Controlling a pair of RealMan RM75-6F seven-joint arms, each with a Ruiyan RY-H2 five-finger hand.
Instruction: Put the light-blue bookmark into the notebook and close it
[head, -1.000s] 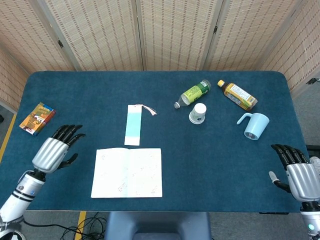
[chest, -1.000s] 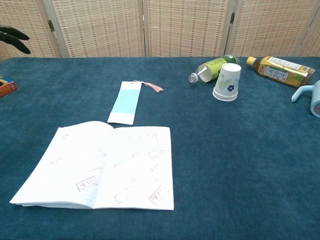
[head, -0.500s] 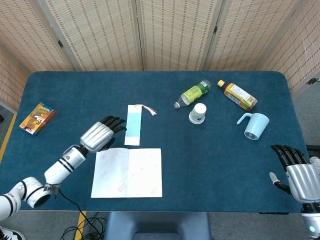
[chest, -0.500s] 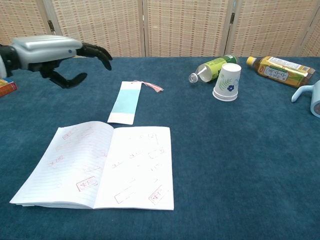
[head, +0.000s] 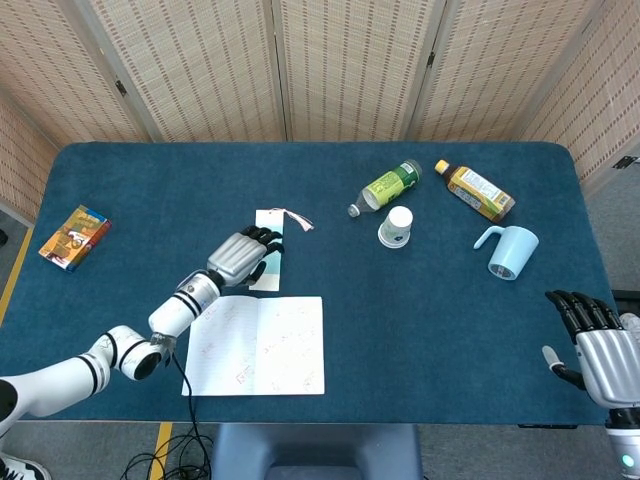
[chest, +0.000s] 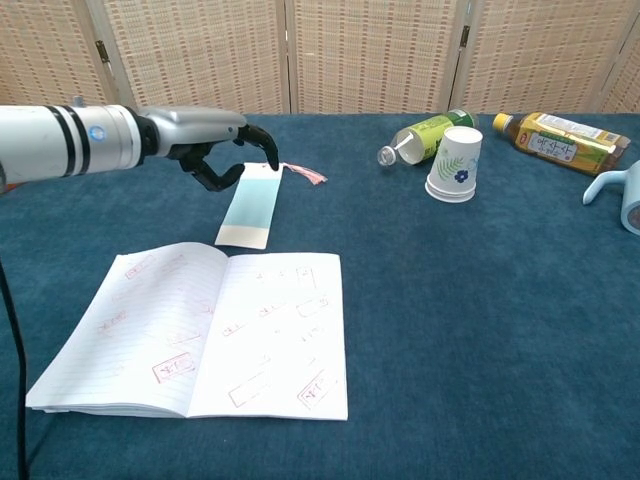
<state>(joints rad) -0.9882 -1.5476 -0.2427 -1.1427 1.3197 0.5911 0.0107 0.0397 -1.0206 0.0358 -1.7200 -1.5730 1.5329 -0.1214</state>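
The light-blue bookmark (head: 270, 219) with a pink tassel lies flat on the blue table, just beyond the open notebook (head: 256, 345). My left hand (head: 240, 258) hovers over the bookmark's left side, fingers slightly curled and holding nothing. In the chest view the left hand (chest: 215, 145) has its fingertips at the far end of the bookmark (chest: 245, 212), beyond the notebook (chest: 200, 330). My right hand (head: 595, 345) hovers open at the table's near right edge, away from everything.
A green bottle (head: 385, 186) and a yellow-labelled bottle (head: 476, 190) lie at the back right, next to an upturned paper cup (head: 396, 226) and a light-blue mug (head: 508, 250). At the far left sits a small colourful box (head: 74, 236).
My left arm has swung in from the left edge toward the middle, and its hand now sits over the bookmark. The right hand, bookmark and notebook have stayed put.
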